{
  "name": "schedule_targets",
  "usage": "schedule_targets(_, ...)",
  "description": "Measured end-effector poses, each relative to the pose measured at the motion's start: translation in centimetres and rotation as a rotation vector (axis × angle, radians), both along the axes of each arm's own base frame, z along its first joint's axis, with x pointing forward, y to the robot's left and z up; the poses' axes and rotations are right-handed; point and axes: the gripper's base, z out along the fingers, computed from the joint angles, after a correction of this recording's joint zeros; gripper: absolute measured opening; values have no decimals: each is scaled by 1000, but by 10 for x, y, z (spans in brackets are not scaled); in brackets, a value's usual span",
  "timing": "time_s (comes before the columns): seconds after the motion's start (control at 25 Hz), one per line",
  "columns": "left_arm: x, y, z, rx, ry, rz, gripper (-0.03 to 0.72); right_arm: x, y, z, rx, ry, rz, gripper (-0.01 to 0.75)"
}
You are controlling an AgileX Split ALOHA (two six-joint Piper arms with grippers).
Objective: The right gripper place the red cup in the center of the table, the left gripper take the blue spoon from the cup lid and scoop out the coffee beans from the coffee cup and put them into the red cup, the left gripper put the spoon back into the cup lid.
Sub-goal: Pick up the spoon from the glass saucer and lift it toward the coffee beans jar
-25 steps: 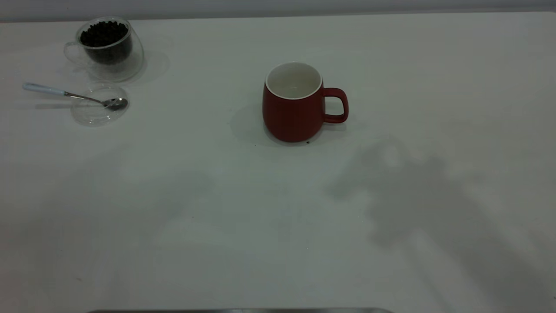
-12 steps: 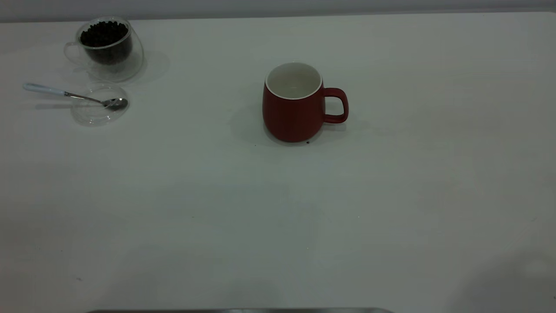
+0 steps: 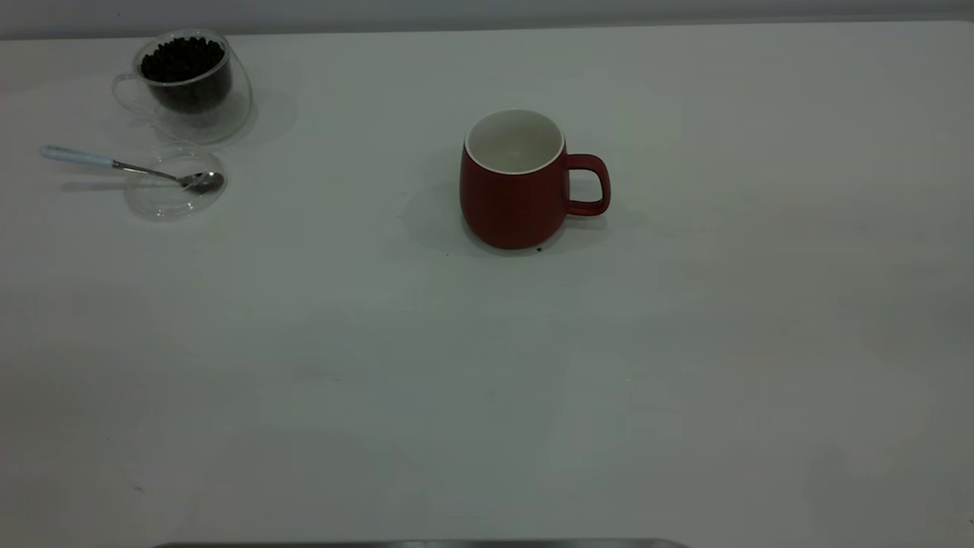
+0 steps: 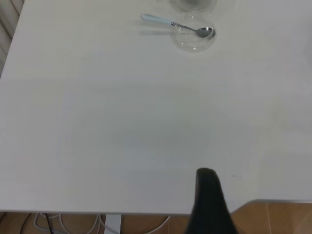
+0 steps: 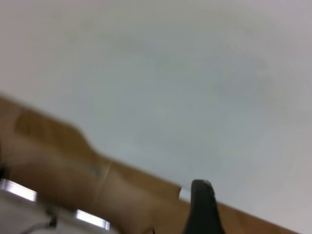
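Observation:
The red cup (image 3: 514, 190) stands upright in the middle of the table (image 3: 487, 365), handle to the right, its white inside empty. The coffee cup (image 3: 190, 84) stands at the far left, full of coffee beans (image 3: 183, 59). Just in front of it lies the cup lid (image 3: 171, 186). The blue spoon (image 3: 125, 165) rests with its bowl in the lid, handle pointing left. In the left wrist view the spoon (image 4: 173, 23) and lid (image 4: 195, 36) lie far off. The left gripper shows only as one dark finger (image 4: 207, 195) at the table's near edge. The right gripper shows only as one dark finger (image 5: 201, 204) over the table's edge. Neither gripper appears in the exterior view.
A dark speck (image 3: 539, 249) lies by the red cup's base. A grey strip (image 3: 418, 543) runs along the front edge. Wooden floor (image 4: 278, 219) and cables (image 4: 73, 224) show beyond the table's edge.
The arm shadows that lay over the front of the table one second ago have gone. The cups, lid and spoon have not moved.

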Motion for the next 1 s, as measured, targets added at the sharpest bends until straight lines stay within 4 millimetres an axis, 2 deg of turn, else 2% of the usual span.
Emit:
schedule_targets(0.24,0,0,0,0,0,0,585,-30,-12,-17,37,-147,-129,588)
schedule_targets(0.4,0,0,0,0,0,0,585,-34,-11,-28,37,-193,-171,588)
schedule_targets(1.0,0,0,0,-1,0,1,585,-46,-10,-29,39,-301,-236,588)
